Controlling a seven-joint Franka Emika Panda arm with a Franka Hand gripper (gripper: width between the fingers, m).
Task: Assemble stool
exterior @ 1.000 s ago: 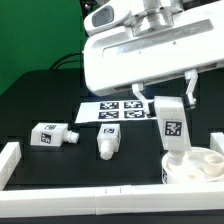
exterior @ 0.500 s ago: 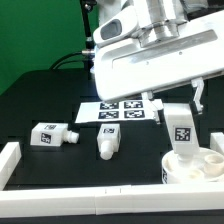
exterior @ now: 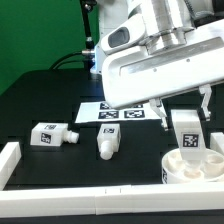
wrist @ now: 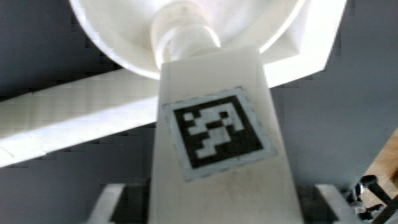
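The gripper (exterior: 184, 113) is partly closed, clamping a leg (exterior: 186, 135). The leg's long axis is vertical, narrow end down, over the seat (exterior: 180, 178) on the table (exterior: 40, 100) at the exterior view's right.

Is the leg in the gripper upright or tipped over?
Upright: the leg stands vertical in the gripper, narrow end down over the seat.

Light is bright and even, whites nearly washed out against the black table (exterior: 30, 100); exterior view coarse, wrist view blurred on the close leg (wrist: 210, 90).
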